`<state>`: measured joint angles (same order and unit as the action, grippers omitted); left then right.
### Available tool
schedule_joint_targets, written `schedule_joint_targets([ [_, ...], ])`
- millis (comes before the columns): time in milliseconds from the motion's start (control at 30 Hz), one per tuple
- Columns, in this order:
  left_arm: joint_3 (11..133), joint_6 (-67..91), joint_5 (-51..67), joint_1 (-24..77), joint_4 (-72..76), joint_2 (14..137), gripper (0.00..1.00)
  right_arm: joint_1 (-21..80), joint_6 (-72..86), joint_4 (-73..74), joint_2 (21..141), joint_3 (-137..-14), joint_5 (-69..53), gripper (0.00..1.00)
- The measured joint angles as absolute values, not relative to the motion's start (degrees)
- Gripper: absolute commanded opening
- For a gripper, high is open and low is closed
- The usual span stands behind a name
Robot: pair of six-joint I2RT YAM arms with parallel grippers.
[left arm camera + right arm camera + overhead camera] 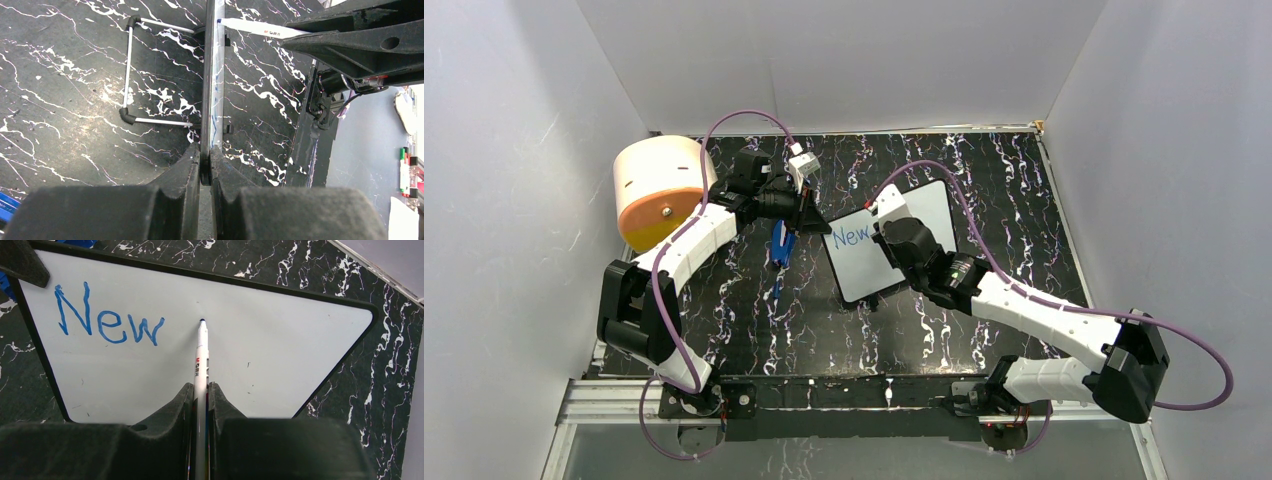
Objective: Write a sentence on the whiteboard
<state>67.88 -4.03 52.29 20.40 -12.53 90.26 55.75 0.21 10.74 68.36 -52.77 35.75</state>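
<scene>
Whiteboard (864,275), stood on the tabletop (754,320), edge pinched by the left gripper (205,152), sentence (107,317) begun at "New"; marker (201,355) clamped in the right gripper (200,390), tip beside that word: board could be tipped, strokes smeared, by excess pressure.

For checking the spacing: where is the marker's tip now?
In the right wrist view, the marker in the right gripper points its tip at the whiteboard, just right of the blue "New".
</scene>
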Motion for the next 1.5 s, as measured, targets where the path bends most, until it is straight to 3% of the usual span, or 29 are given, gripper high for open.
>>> schedule_joint_targets([
  [1500,67.9,-4.0,52.3,20.4,-12.5,90.3,0.0,55.1,0.5,12.9,67.9,-52.8,34.2,0.0],
])
